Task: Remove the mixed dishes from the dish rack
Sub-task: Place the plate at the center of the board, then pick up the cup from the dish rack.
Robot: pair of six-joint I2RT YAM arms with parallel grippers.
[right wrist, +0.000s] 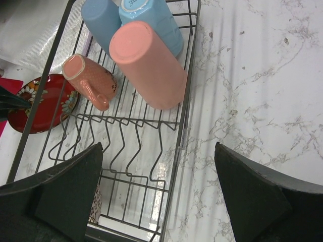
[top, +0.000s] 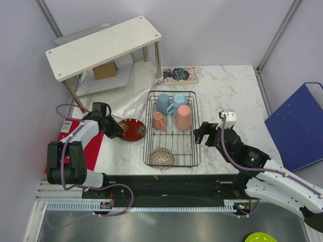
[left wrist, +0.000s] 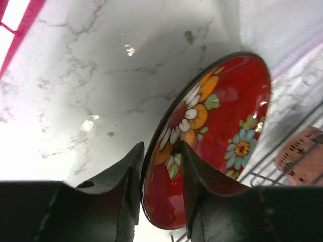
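The dish rack (top: 184, 151) sits mid-table between my arms, with my right gripper (top: 203, 133) just to its right. In its far end a mug (top: 162, 104) and a second mug (top: 179, 101) stand side by side, with the tumbler (top: 183, 118) just before the second, a third mug (top: 158, 121) left of the tumbler, and the bowl (top: 161, 158) in the near left corner. The plate (top: 133, 129) is outside, just left of the rack, its rim between the fingers of my left gripper (top: 115, 128).

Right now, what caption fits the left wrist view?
Left gripper, jaws opening around the rim of the dark red plate, marble table behind.
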